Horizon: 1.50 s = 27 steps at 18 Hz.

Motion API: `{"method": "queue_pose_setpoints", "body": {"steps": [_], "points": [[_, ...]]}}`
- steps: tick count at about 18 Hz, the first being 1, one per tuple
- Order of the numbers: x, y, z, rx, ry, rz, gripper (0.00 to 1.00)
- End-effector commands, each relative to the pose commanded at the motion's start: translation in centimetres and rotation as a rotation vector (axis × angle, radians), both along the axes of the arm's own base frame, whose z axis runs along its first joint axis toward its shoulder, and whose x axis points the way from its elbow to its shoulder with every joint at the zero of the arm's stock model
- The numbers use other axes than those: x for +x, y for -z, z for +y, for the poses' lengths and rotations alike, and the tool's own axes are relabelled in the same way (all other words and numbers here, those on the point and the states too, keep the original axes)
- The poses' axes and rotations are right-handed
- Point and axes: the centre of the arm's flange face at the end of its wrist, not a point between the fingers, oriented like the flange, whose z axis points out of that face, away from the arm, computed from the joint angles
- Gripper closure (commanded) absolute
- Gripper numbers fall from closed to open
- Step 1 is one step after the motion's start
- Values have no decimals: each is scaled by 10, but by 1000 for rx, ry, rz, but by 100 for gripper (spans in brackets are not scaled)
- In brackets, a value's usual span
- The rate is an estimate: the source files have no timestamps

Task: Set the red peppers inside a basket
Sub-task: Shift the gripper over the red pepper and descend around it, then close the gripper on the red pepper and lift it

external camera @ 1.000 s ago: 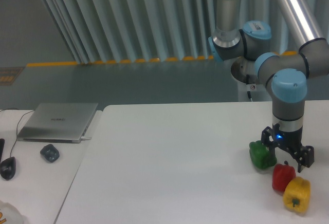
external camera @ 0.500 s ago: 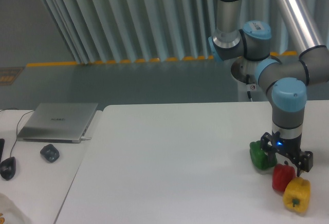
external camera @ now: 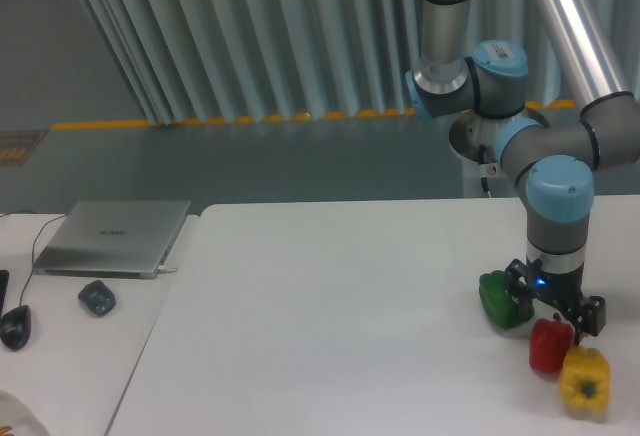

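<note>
On my feed, far left of the red pepper, a closed laptop (external camera: 112,236) lies on the side desk with a small dark object (external camera: 97,298) and a mouse (external camera: 14,327) in front of it. On the white worktop (external camera: 330,326), a green pepper (external camera: 501,300) sits just left of the red pepper (external camera: 549,346), and a yellow pepper (external camera: 584,380) touches its lower right. My end effector (external camera: 553,311) hangs directly above the red pepper, fingers spread, still clear of its top.
</note>
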Motion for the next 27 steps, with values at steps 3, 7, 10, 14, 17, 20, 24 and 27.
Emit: {"method": "queue_pose_setpoints", "body": {"steps": [3, 7, 10, 14, 17, 20, 24, 27], "points": [[-1, -7, 1, 7, -17, 4, 0], [6, -8, 6, 2, -9, -1, 0], [10, -2, 9, -11, -5, 0, 0], [10, 0, 11, -26, -10, 11, 0], [9, 3, 11, -28, -10, 9, 0], [10, 7, 13, -32, -7, 8, 0], [8, 5, 14, -29, -5, 11, 0], [6, 2, 15, -23, -7, 16, 25]]}}
